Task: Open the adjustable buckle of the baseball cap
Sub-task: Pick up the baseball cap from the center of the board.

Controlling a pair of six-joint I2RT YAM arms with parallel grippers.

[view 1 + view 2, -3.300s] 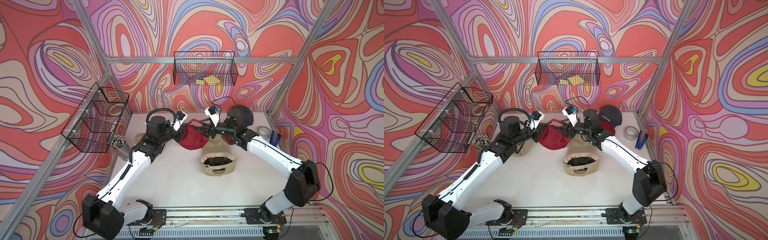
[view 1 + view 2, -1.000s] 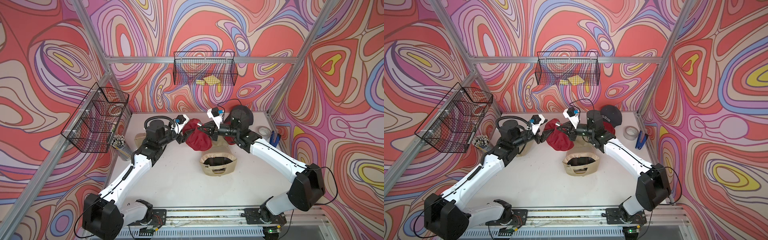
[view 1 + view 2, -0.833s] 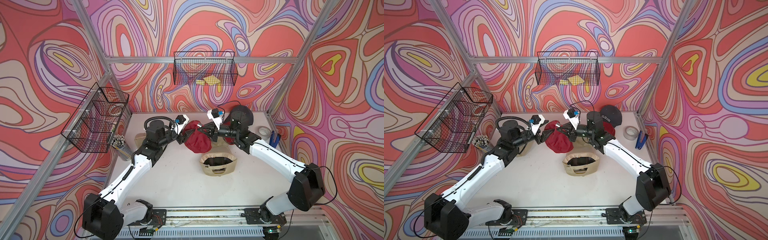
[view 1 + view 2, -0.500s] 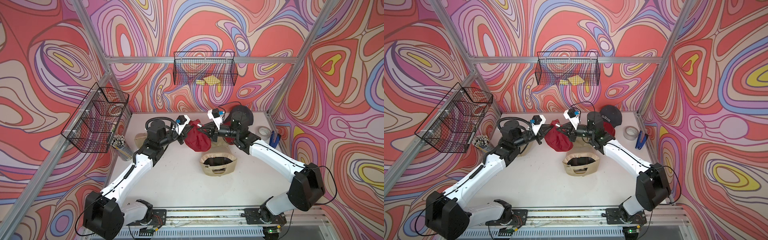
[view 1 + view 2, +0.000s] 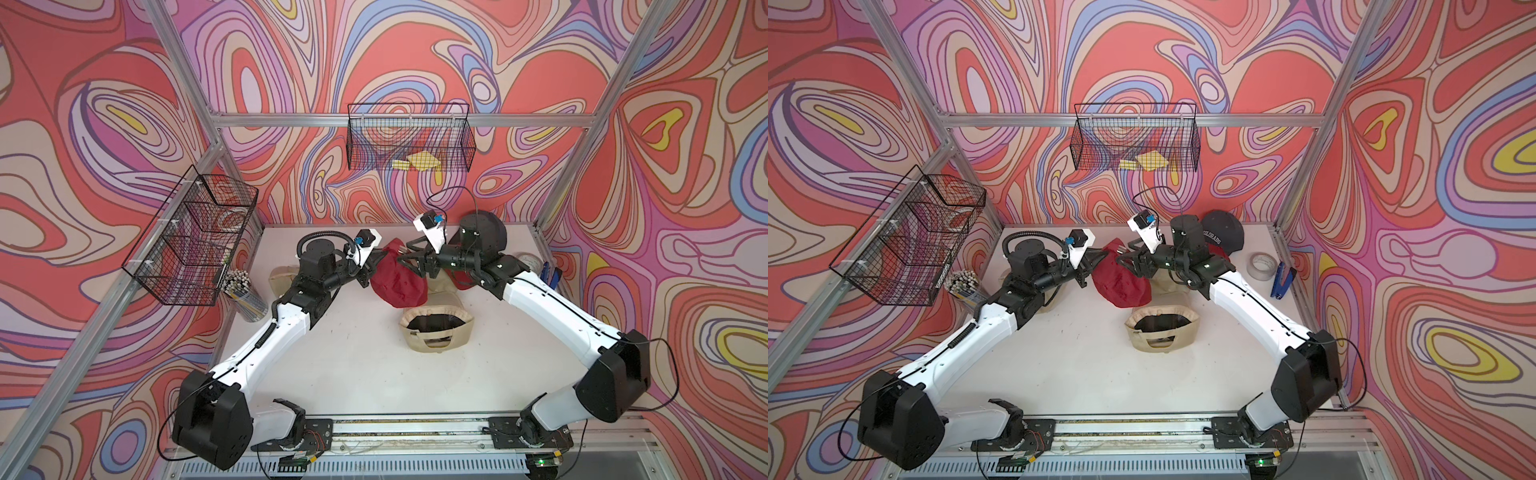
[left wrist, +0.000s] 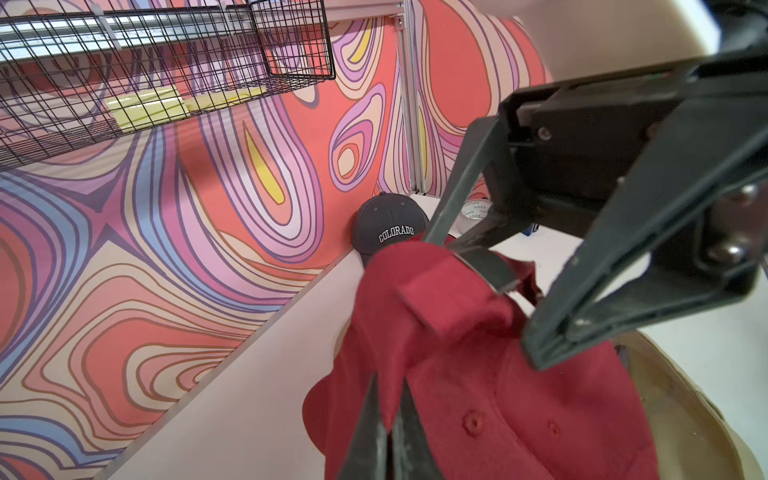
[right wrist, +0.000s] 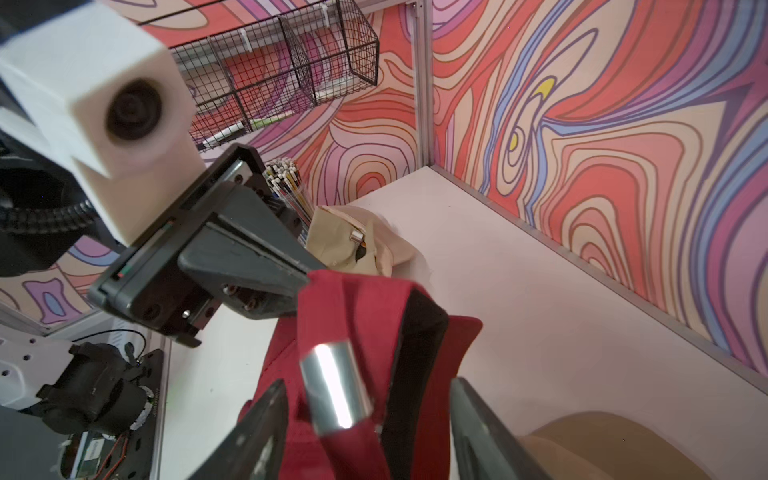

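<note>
red cap (image 5: 398, 284): held up off the worktop (image 5: 353, 365) near its far middle, between the two arms; the crown sags down and, in both top views, its low edge overlaps a tan cap (image 5: 1163, 332); whether the two touch cannot be told.
left gripper (image 6: 390, 415): fingers squeezed together on a fold of the red cap's cloth at its rim; the cap hangs from this pinch.
right gripper (image 7: 365, 419): fingers (image 7: 257, 440) spread wide, one on each side of the cap's back strap (image 7: 328, 320), gripping nothing.
buckle (image 7: 334, 386): a shiny metal sleeve on the red strap, tilted, sitting between the right gripper's fingers and apart from both in the right wrist view; whether it is undone cannot be told.
tan cap: lies on the worktop with its hollow facing up, just on the near side of the red cap.
second tan cap (image 7: 353, 245): on the worktop, partly hidden by the left arm, beside a cup of pencils (image 5: 243, 291).
dark cap (image 5: 1221, 237): lettered COLORADO, against the back wall behind the right arm.
tape roll (image 5: 1260, 266) and blue stapler (image 5: 1283, 280): close together by the worktop's right edge, well apart from the red cap.
back basket (image 5: 374, 141): wire, on the back wall, yellow pieces in it.
side basket (image 5: 178, 249): wire, on the left wall.
</note>
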